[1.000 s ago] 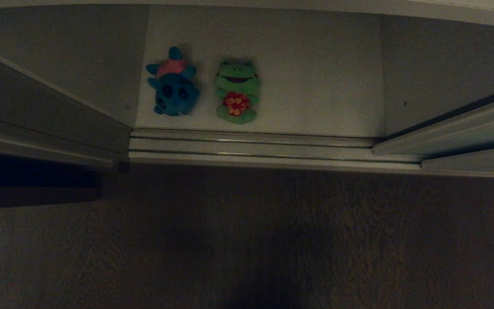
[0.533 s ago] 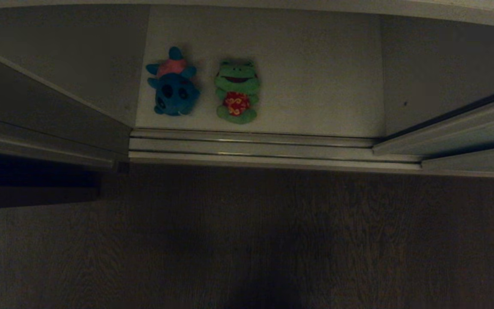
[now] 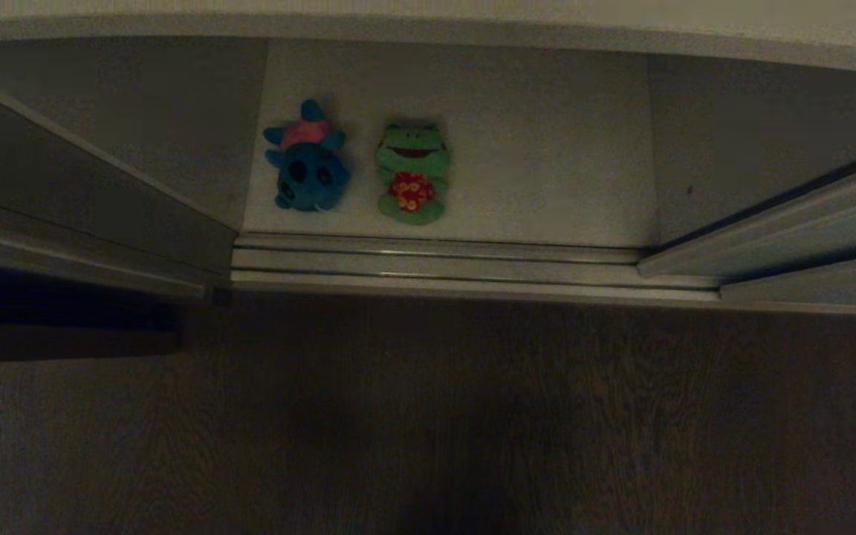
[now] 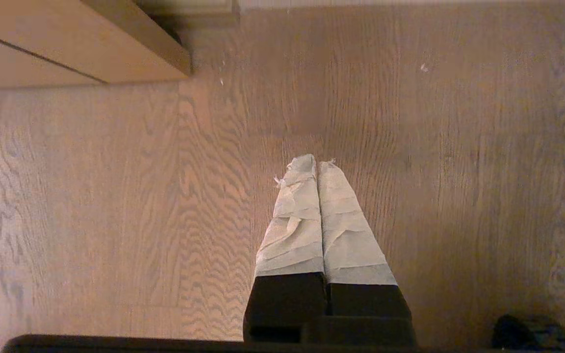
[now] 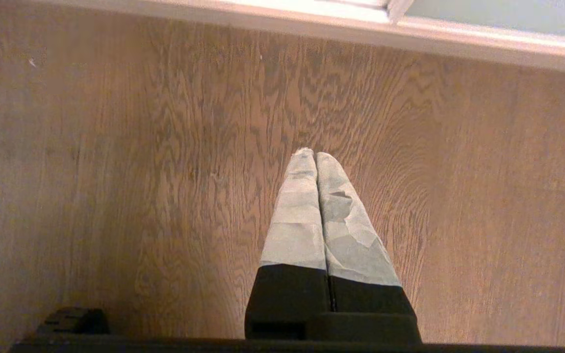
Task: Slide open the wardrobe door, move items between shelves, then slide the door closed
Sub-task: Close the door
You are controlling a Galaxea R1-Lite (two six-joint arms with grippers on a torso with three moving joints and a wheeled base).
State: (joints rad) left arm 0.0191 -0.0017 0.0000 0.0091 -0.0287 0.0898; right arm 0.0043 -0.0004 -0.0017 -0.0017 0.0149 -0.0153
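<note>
The view has tipped up a little since a second ago; the toys kept their places. On the bottom shelf (image 3: 547, 148), blue toy (image 3: 307, 167) sits left of frog (image 3: 412, 174). Door (image 3: 792, 223) stands open at right. Left gripper (image 4: 317, 164) and right gripper (image 5: 314, 154) hang over the floor (image 3: 428, 416), jaws shut, empty: door not yet closed.

frog (image 3: 412, 172) – bright green, red patch with yellow swirls on the chest. other plush (image 3: 307, 165) – teal-blue, pink back, dark eye spots. shelf (image 3: 547, 148) under them plain white. floor (image 3: 472, 416) brown woodgrain. left gripper (image 4: 316, 162) and right gripper (image 5: 314, 154): pale grey wrap over black.
</note>
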